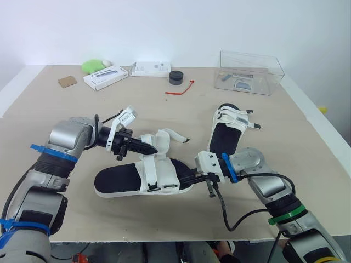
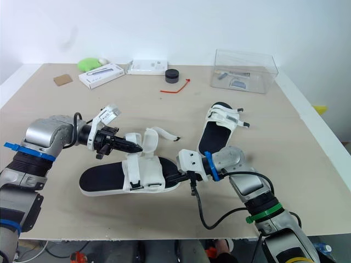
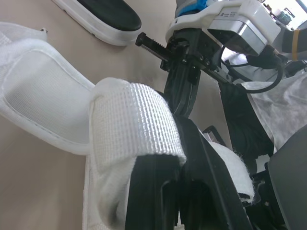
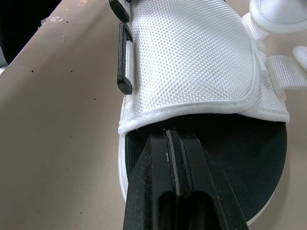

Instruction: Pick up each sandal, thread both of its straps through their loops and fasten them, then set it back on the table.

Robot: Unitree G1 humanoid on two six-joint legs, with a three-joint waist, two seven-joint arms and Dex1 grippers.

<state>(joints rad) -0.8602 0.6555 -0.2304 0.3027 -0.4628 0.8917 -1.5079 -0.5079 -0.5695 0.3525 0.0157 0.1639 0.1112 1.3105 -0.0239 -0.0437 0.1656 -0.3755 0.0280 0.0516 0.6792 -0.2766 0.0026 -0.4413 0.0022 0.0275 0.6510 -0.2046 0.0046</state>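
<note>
- Pale beige table [image 1: 164, 118]: it fills most of the head views and stands against a plain white wall [image 1: 164, 27]. Its middle is bare and matt.
- Clear plastic box [image 1: 251, 71]: at the far right corner, well apart from the work.
- Black-soled sandal with white fabric straps [image 1: 118, 179]: it lies flat near the front edge, between the two arms, with its straps open. This is the sandal being worked on.
- Second sandal of the same kind [image 1: 224, 139]: it lies further back on the right, and its straps appear closed across the footbed.
- Left gripper [image 1: 149, 148]: the fingers are pinched together on the white hook-and-loop strap [image 3: 134, 120] and hold it up above the sandal's upper.
- Right gripper [image 1: 189, 178]: the fingers are pressed together with nothing visible between them. The tips rest on the footbed at the toe end, just under the edge of the upper.
- Step in hand, as judged: drawing back the threaded first strap to fasten it, with the sandal apparently steadied at the toe.
- Next move, as judged: fold the threaded strap back over the upper and press it down.
- Small items along the far edge: two flat white boxes [image 1: 105, 76], a black round puck [image 1: 176, 77], a red cable tie [image 1: 181, 89], a green soft object [image 1: 94, 66] and a brown card square [image 1: 67, 81].
</note>
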